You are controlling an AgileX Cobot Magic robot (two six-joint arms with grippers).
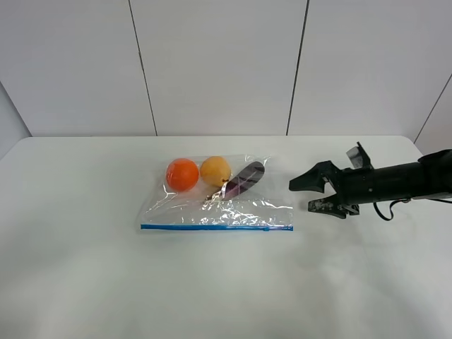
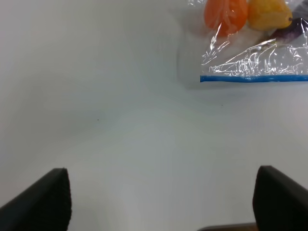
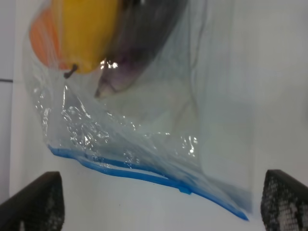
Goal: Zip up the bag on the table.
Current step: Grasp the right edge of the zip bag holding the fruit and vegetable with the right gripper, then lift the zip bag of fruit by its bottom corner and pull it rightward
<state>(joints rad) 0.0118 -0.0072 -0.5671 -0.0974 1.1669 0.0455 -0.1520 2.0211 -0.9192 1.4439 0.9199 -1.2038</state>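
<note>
Bag (image 1: 216, 201) lies flat on table (image 1: 70, 268), right claw (image 1: 302, 196) gaping near it.

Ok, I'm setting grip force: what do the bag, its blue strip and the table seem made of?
The bag: thin clear plastic film, glossy; it crinkles and glints. The blue seal strip: probably thicker plastic, opaque, slightly wavy. The table: smooth matte white, perhaps laminate; no glare, material uncertain.

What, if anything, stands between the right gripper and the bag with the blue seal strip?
Nothing visible does. In the exterior high view the right gripper, jaws apart, is beside the right end of the bag, with only bare table between them. The blue seal strip lies uncovered.
</note>
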